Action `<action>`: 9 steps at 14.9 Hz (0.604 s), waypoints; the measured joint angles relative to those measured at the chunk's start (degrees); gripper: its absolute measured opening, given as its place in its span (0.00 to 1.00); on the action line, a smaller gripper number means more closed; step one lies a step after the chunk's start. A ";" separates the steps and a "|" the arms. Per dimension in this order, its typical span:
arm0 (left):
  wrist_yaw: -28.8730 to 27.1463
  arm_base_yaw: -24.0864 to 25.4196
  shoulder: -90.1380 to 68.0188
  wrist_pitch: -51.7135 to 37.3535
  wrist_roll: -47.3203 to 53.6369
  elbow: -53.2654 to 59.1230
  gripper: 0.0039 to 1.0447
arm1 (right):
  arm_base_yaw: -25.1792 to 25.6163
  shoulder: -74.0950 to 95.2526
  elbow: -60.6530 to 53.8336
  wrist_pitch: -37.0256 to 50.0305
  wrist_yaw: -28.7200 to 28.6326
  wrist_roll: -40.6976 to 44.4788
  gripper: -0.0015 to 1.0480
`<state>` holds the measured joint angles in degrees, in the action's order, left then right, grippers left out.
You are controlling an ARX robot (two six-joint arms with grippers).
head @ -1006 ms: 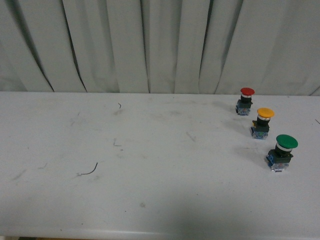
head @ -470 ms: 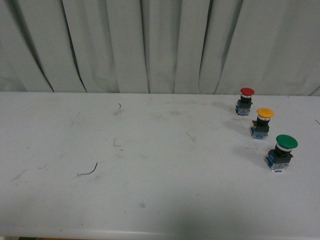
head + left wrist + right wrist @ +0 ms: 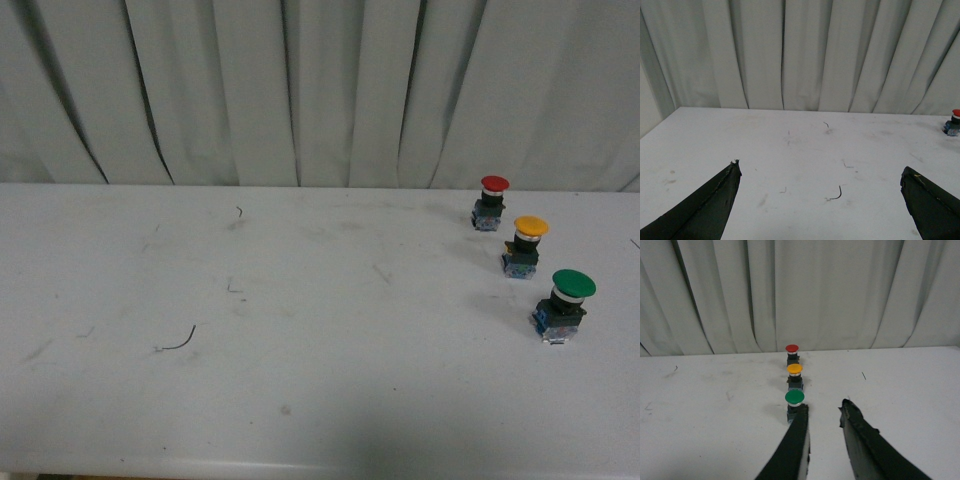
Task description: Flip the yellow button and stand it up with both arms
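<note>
The yellow button (image 3: 525, 246) stands upright, cap up, on the white table at the right, between a red-capped button (image 3: 490, 202) and a larger green-capped button (image 3: 563, 304). It also shows in the right wrist view (image 3: 794, 375), behind the green button (image 3: 794, 402) and in front of the red one (image 3: 791, 352). My right gripper (image 3: 824, 408) is open and empty, its fingertips high above the table and well short of the green button. My left gripper (image 3: 820, 172) is wide open and empty held high and back, facing the bare part of the table. Neither arm shows in the front view.
A small curved dark wire scrap (image 3: 178, 343) lies on the table's left part, also in the left wrist view (image 3: 836, 194). The red button shows at the edge of the left wrist view (image 3: 953, 123). Grey curtains (image 3: 300, 90) hang behind the table.
</note>
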<state>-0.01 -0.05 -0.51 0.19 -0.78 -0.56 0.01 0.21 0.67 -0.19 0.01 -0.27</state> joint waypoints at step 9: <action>0.00 0.00 0.00 0.00 0.00 0.00 0.94 | 0.00 0.00 0.00 0.00 -0.02 -0.02 0.83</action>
<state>-0.01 -0.05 -0.51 0.19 -0.78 -0.56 0.01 0.21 0.67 -0.19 -0.01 -0.30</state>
